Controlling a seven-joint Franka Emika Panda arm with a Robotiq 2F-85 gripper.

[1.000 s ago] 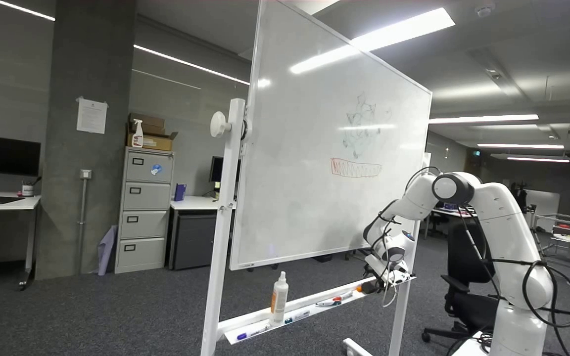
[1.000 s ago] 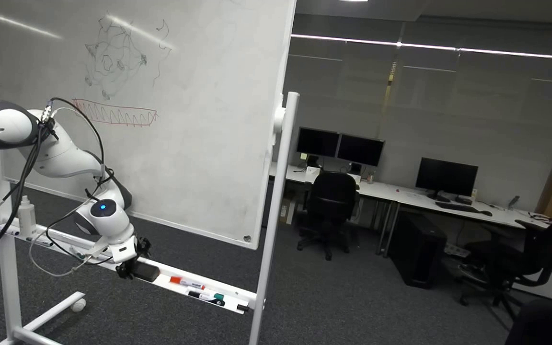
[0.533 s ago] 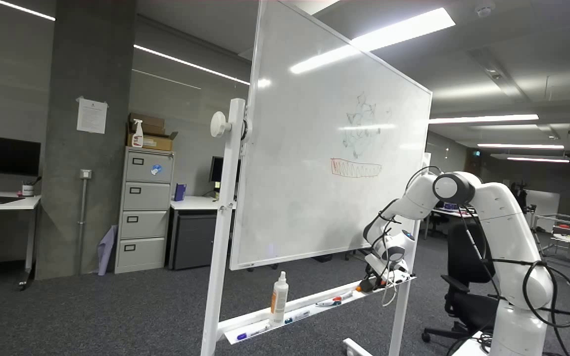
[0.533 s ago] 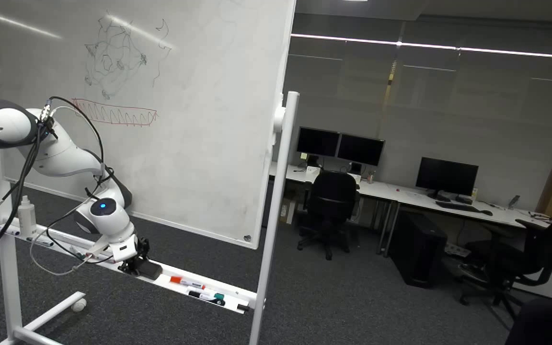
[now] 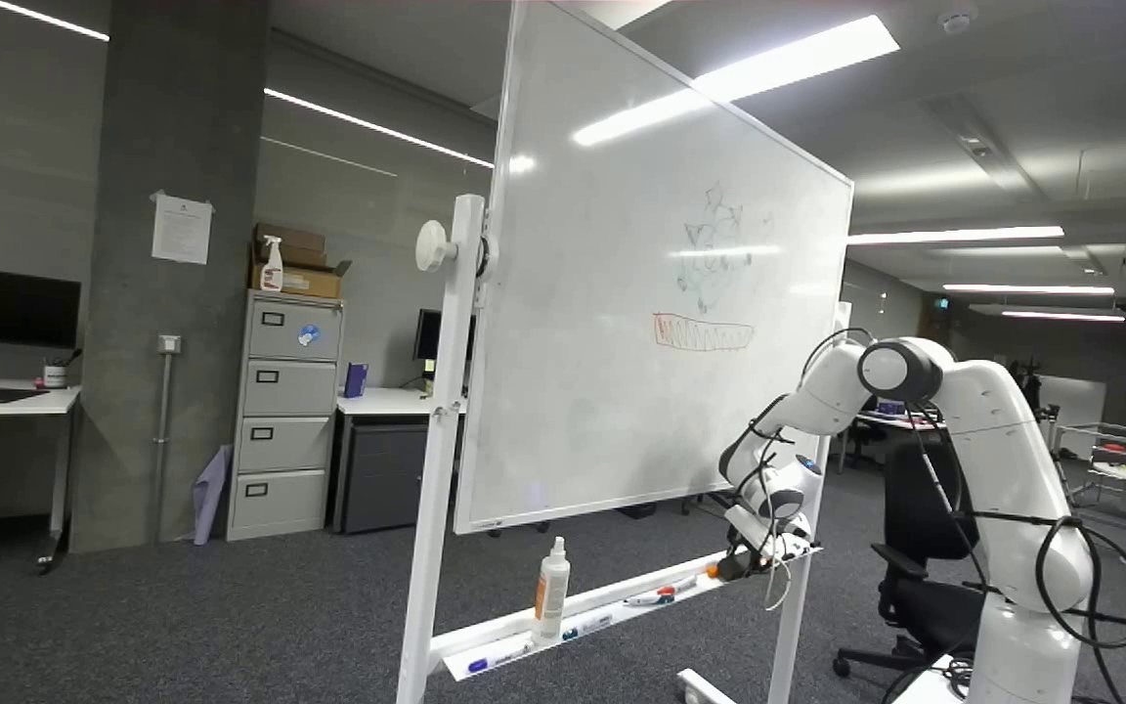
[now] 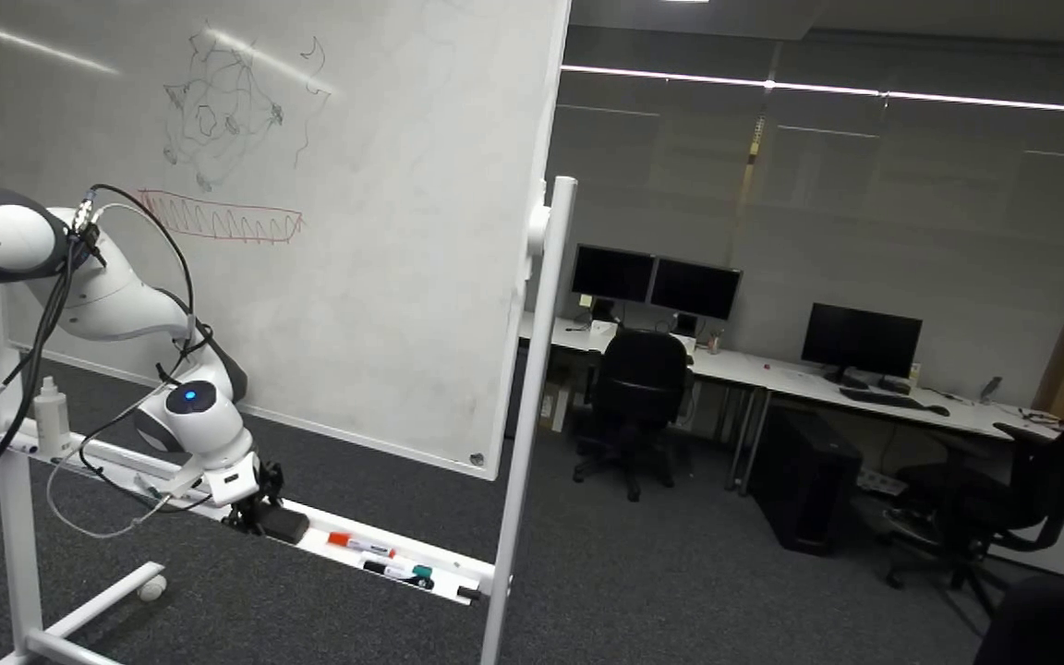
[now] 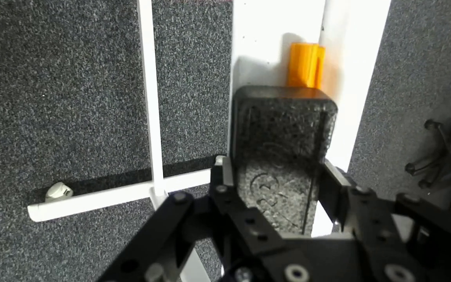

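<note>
Eraser (image 7: 282, 129) — a dark, rounded block — was held between the fingers of the gripper (image 7: 281, 172), whose jaws were clamped on its two long sides, over the white tray (image 7: 272, 19) beneath the whiteboard (image 5: 612, 391). Seen from the wrist, it ran lengthwise along the tray and spanned it from the front edge to the raised back lip. Whether its underside touched the tray could not be told. Just past its far end an orange cap (image 7: 303, 64) lay along the back lip; anything of it behind the eraser was hidden.

Near the tray's left end, in an exterior view, a white bottle (image 5: 551, 592) stood upright, with a blue-ended marker (image 5: 501, 657) by the front corner and a green-ended marker (image 5: 587, 626) on its inner side. Between that marker and the gripper lay a red-ended marker (image 5: 666, 593). Toward the right end, in an exterior view, an orange-capped marker (image 6: 361, 545) lay close to the eraser; farther along, two markers (image 6: 395, 573) with green and black ends lay side by side by the front edge, and a short black piece (image 6: 468, 593) sat near the end corner.

The white arm (image 6: 116, 286) arched in front of the whiteboard, which bore a tangled dark drawing (image 6: 223, 111) and, below it, a red zigzag-filled rectangle (image 6: 223, 218). Beyond the whiteboard stood a grey filing cabinet (image 5: 289, 391), with a spray bottle (image 5: 273, 266) on top, and a black office chair (image 6: 640, 397).
</note>
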